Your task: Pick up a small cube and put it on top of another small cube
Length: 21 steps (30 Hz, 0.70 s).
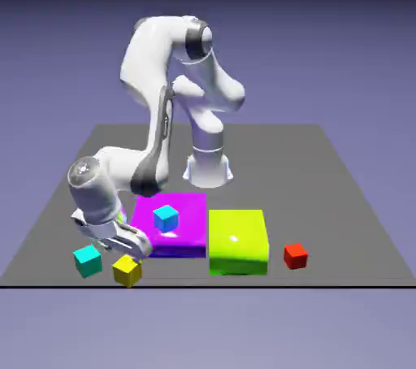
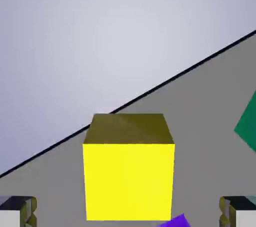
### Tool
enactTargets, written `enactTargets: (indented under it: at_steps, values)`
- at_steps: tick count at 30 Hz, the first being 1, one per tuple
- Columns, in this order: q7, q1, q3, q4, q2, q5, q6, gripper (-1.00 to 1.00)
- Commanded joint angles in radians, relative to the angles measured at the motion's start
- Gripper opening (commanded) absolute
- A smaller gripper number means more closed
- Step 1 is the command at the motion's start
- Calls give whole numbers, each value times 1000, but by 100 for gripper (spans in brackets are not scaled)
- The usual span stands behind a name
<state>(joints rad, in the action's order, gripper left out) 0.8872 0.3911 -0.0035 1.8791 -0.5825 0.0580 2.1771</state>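
Observation:
The small yellow cube (image 1: 127, 270) rests on the grey table near its front edge, with the small teal cube (image 1: 87, 260) just to the exterior view's left of it. My gripper (image 1: 130, 250) hangs low right over the yellow cube, tilted, with its jaws open. In the hand view the yellow cube (image 2: 128, 171) fills the lower middle, between the two grey fingertips (image 2: 17, 211) at the bottom corners and apart from both. A sliver of the teal cube (image 2: 248, 123) shows at the right edge.
A flat purple block (image 1: 171, 225) carries a small sky-blue cube (image 1: 166, 218). Beside it lies a large lime block (image 1: 238, 240), then a small red cube (image 1: 295, 256). The table's front edge (image 1: 244, 283) runs just in front of the yellow cube.

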Motion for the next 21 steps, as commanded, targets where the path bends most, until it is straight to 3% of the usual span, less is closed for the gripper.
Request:
enactTargets:
  at_steps: [1,5,6,14,21]
  values:
    - [-20,-36,-36,5,-20,31,22,0]
    - [-98,-172,-174,24,-97,150,104,0]
    - [-98,-172,-174,24,-97,150,104,-100]
    - [20,36,36,-5,20,-31,-22,-100]
    - [-188,-69,-218,-74,28,62,-123,-100]
